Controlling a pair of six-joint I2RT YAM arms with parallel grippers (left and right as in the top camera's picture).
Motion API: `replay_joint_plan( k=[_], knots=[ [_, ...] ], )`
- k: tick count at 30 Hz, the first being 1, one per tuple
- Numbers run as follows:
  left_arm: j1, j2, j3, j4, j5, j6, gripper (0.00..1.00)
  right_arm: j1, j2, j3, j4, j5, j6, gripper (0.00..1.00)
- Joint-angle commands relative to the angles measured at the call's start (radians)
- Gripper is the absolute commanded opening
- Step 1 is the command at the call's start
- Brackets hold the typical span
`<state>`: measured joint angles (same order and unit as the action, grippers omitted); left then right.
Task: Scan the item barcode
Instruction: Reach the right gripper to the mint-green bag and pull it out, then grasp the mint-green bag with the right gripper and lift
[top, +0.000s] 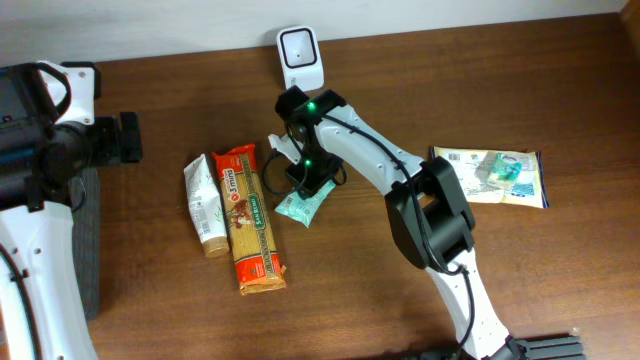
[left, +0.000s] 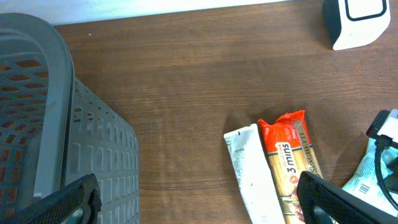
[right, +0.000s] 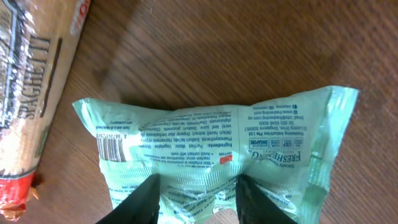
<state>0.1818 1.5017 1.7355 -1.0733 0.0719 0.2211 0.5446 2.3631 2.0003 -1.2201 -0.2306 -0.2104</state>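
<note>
We see a brown wooden table (top: 150, 100) with a grey basket (left: 37, 112) at its left side. Our left gripper (left: 199, 205) hangs near the basket, jaws wide apart with nothing between them. A long pack of spaghetti (top: 255, 225) lies mid-table, with a white tube (top: 205, 205) just beside it on the left and a flat packet (top: 490, 175) well apart to the right. The small green packet (right: 211, 143) lies just right of the spaghetti, near the white scanner (top: 300, 55), its barcode (right: 111, 148) facing up. Our right gripper (right: 199, 199) straddles the packet's edge with its fingers partly apart, and we cannot tell whether it grips
</note>
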Motion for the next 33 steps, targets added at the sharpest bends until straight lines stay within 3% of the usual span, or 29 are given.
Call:
replay_joint_plan(
  k=[1,3,5,8,9,12,17,24,29,32,33],
  knots=[
    [0.003,-0.011,0.0,0.001,0.011,0.013,0.99,0.008,0.034,-0.06,0.013,-0.001,-0.002,0.55],
    [0.003,-0.011,0.0,0.001,0.011,0.013,0.99,-0.005,0.033,-0.002,-0.025,-0.003,-0.002,0.64],
    [0.003,-0.011,0.0,0.001,0.011,0.013,0.99,-0.03,0.029,0.167,-0.14,-0.007,-0.011,0.71],
    [0.003,-0.011,0.0,0.001,0.011,0.013,0.99,-0.104,0.029,0.46,-0.275,-0.01,-0.018,0.91],
    [0.003,-0.011,0.0,0.001,0.011,0.013,0.99,-0.14,0.029,0.496,-0.271,-0.013,-0.019,0.92],
    [0.003,-0.011,0.0,0.001,0.011,0.013,0.99,-0.255,0.066,0.437,-0.264,-0.264,-0.169,0.92],
    [0.003,-0.011,0.0,0.001,0.011,0.013,0.99,-0.27,0.126,0.288,-0.256,-0.397,-0.263,0.82],
    [0.003,-0.011,0.0,0.001,0.011,0.013,0.99,-0.235,0.144,0.047,-0.126,-0.5,-0.265,0.74],
    [0.003,-0.011,0.0,0.001,0.011,0.013,0.99,-0.159,0.146,-0.018,-0.042,-0.502,-0.221,0.68],
    [0.003,-0.011,0.0,0.001,0.011,0.013,0.99,-0.131,0.146,-0.019,0.016,-0.491,-0.146,0.53],
    [0.003,-0.011,0.0,0.001,0.011,0.013,0.99,-0.131,0.146,-0.019,0.033,-0.492,-0.112,0.27]
  ],
)
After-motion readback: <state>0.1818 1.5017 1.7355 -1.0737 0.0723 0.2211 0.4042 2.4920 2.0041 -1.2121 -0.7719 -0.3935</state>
